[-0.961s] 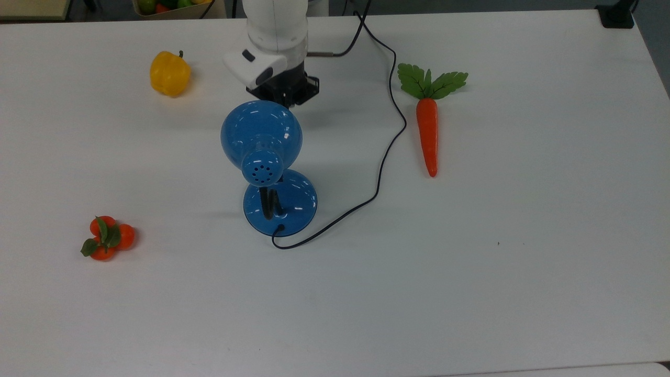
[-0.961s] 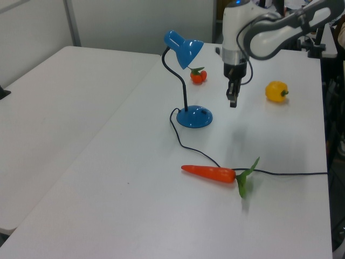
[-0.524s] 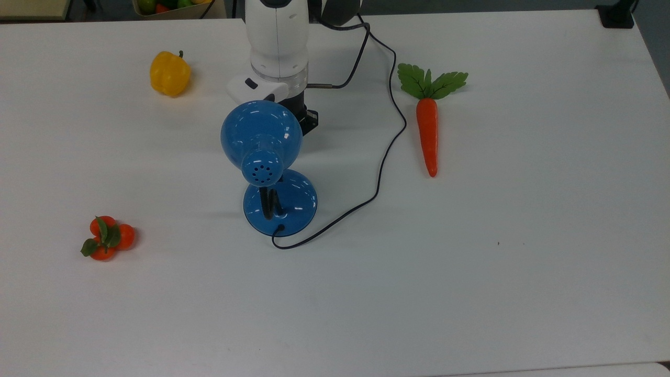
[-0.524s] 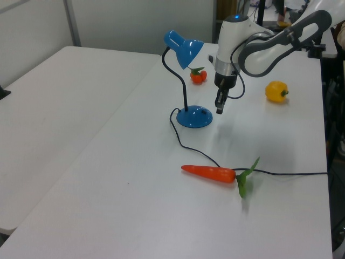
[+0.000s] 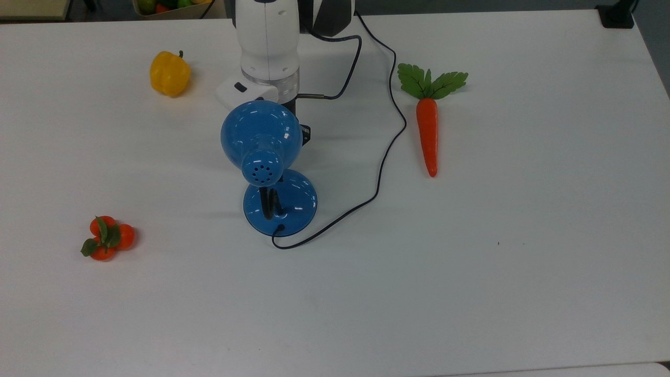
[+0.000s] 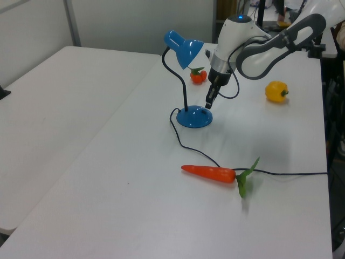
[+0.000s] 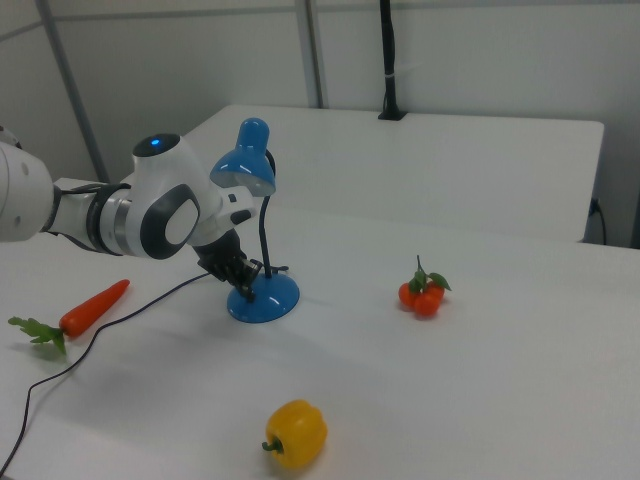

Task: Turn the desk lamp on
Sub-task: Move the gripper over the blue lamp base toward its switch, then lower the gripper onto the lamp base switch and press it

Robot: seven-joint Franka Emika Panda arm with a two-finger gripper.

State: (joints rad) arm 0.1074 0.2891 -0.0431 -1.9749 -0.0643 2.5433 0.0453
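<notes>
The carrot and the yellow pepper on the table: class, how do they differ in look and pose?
The carrot is long, thin and orange, tapering to a point; the yellow pepper is short, rounded and blocky. The carrot has a broad spread of green leaves; the yellow pepper has just a small dark stem. In the top view the carrot lies to the desk lamp's right, the yellow pepper to its left. Both rest on the white table.

Table [image 5: 471, 293]: white, carrying everything.
Desk lamp [image 5: 280, 201]: standing with its base just under the gripper [image 6: 208, 102].
Carrot [image 5: 427, 133]: lying well off toward the top view's right.
Yellow pepper [image 5: 169, 73]: sitting toward the top view's left.
Tomato cluster [image 5: 106, 238]: lying farthest off.
</notes>
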